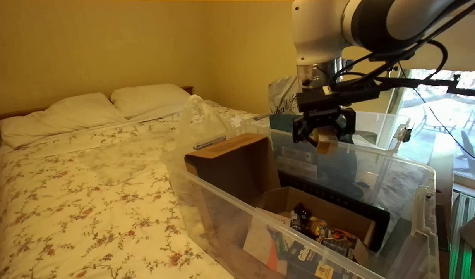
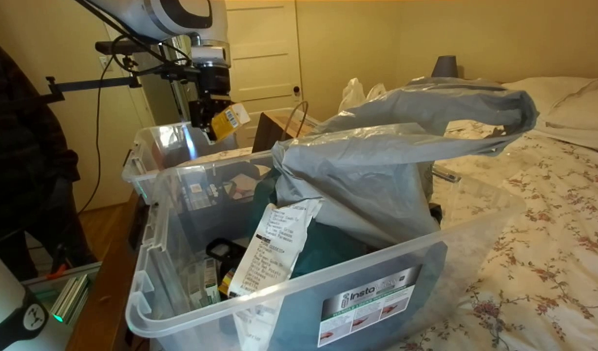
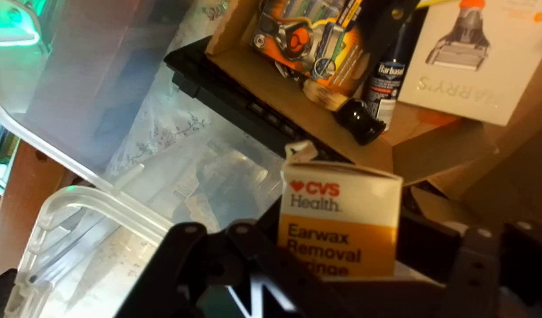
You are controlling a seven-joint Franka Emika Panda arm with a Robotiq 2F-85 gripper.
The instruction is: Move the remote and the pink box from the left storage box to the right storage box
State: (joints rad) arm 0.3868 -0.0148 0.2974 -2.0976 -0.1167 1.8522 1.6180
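End effector (image 1: 324, 136) clenched on CVS box (image 3: 339, 216), tilted in midair; over carton storage box (image 1: 276, 222), not bag storage box (image 2: 201, 316). Both clear, just beside e/o on floral bed (image 1: 117, 201), along edge by wood rail (image 2: 104, 275). In carton storage box: cardbd carton (image 1: 338, 215) w/ razor pkg (image 3: 310, 39) & Barbasol can (image 3: 385, 84); in bag storage box: grey bag (image 2: 362, 195) + receipt (image 2: 274, 248). Pillows (image 1: 78, 114) at far edge.
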